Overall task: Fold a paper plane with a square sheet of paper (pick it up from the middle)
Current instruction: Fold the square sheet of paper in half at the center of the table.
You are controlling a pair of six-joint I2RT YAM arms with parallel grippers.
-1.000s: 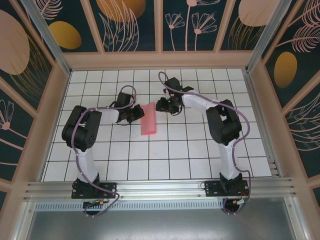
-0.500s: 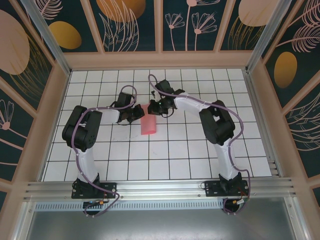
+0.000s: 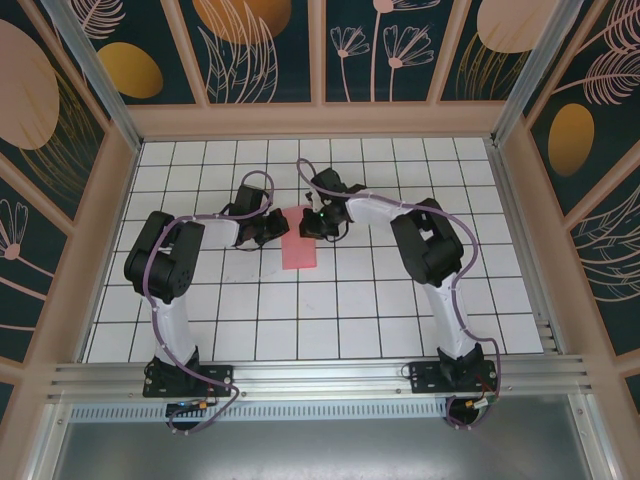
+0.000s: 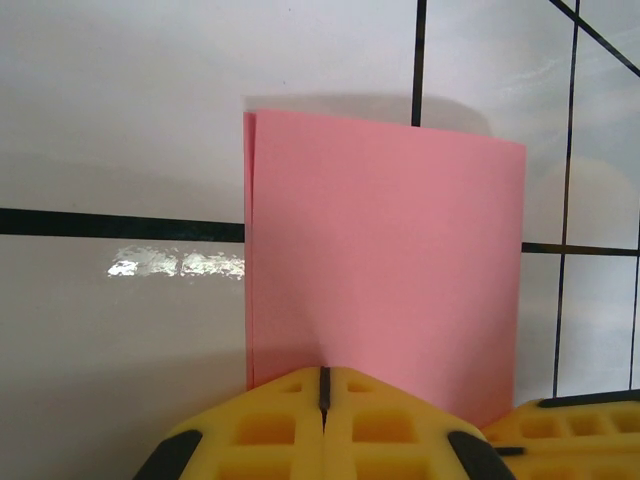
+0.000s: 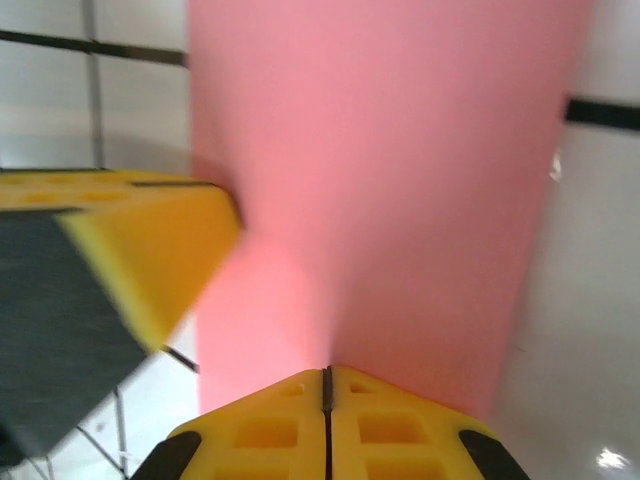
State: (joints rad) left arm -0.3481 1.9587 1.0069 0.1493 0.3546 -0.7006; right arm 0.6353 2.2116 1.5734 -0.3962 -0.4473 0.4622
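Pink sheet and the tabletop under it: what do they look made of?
Pink sheet: thin matte paper, folded double; two layered edges show along its left side. Tabletop: hard glossy white board, maybe laminate, with black grid lines; it mirrors a light.

I find nothing to read from either of my wrists or from overhead: no text, label, brand or number. The square sheet of paper (image 4: 380, 260) is plain pink. The white table (image 3: 400, 300) carries only black grid lines (the wall panels (image 3: 260, 50) show painted plants, not letters).
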